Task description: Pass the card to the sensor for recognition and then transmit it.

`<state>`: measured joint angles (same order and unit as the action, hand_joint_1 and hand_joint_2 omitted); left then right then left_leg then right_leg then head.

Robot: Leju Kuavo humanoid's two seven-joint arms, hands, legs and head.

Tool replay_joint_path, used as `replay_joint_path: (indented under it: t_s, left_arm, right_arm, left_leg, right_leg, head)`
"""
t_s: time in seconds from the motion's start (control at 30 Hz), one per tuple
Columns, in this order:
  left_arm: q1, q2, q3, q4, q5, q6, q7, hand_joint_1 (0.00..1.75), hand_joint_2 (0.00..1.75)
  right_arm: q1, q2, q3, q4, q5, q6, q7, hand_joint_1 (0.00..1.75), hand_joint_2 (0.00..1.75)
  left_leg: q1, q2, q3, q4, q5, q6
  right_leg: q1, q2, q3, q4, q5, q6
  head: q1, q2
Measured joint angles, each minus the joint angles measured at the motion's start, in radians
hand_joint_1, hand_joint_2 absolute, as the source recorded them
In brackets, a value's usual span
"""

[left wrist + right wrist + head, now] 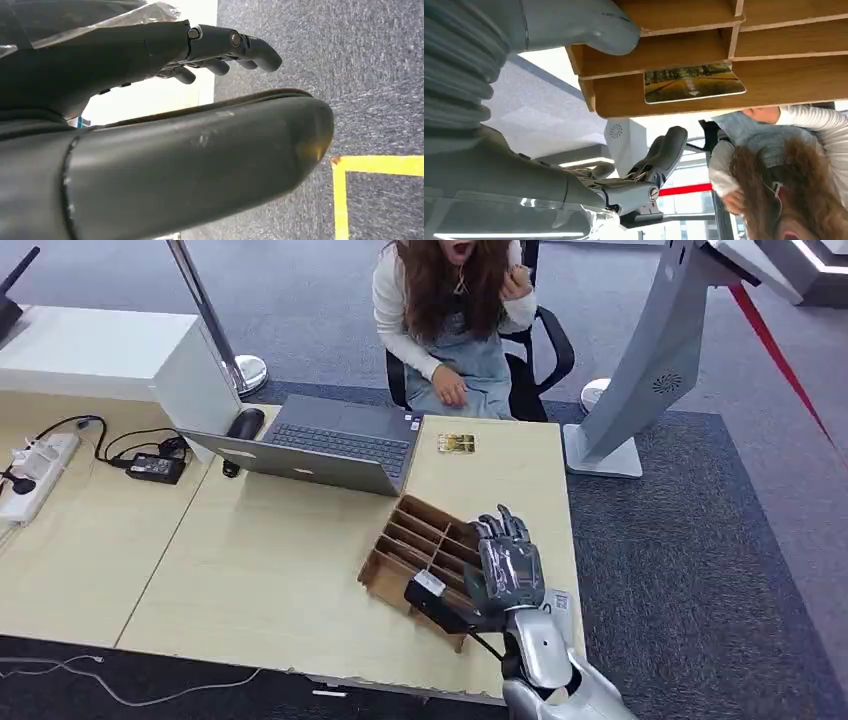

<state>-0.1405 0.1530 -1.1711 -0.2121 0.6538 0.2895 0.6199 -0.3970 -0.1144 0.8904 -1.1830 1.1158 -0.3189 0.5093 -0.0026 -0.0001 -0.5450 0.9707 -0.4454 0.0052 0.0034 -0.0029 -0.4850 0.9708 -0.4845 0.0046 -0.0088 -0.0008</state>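
So the job's barely started as far as I can judge; the small card with the yellow-green road picture (694, 83) sits in a slot of the brown slotted wooden organiser box (415, 540) just right of centre in the head view, nothing has gone to the sensor, and I honestly can't tell which object here is the sensor; there's a second little yellowish card (456, 443) lying flat on the pale wooden desk (250, 570) above the box, near the seated person in the white top (450, 310); my right hand (508, 565) hovers over the box's right end, lower centre-right of the frame, fingers spread loose and holding nothing, apart from the slotted card; my left hand (220, 47) hangs over grey carpet, fingers gently curled but apart, empty; still to do: grab, scan, pass it on.
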Motion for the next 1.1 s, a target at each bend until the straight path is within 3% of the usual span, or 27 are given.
replay_joint_path:
  t_s: [1.1]
  left_arm:
    - [-0.001,0.000,0.000,0.000,-0.018,-0.003,-0.004,0.00,0.00]
  right_arm:
    - [-0.045,0.043,0.003,0.035,0.000,-0.015,-0.025,0.66,1.75]
  left_leg:
    - [0.000,0.000,0.000,0.000,0.000,0.000]
  right_leg:
    - [0.000,0.000,0.000,0.000,0.000,0.000]
  head:
    - [0.000,0.000]
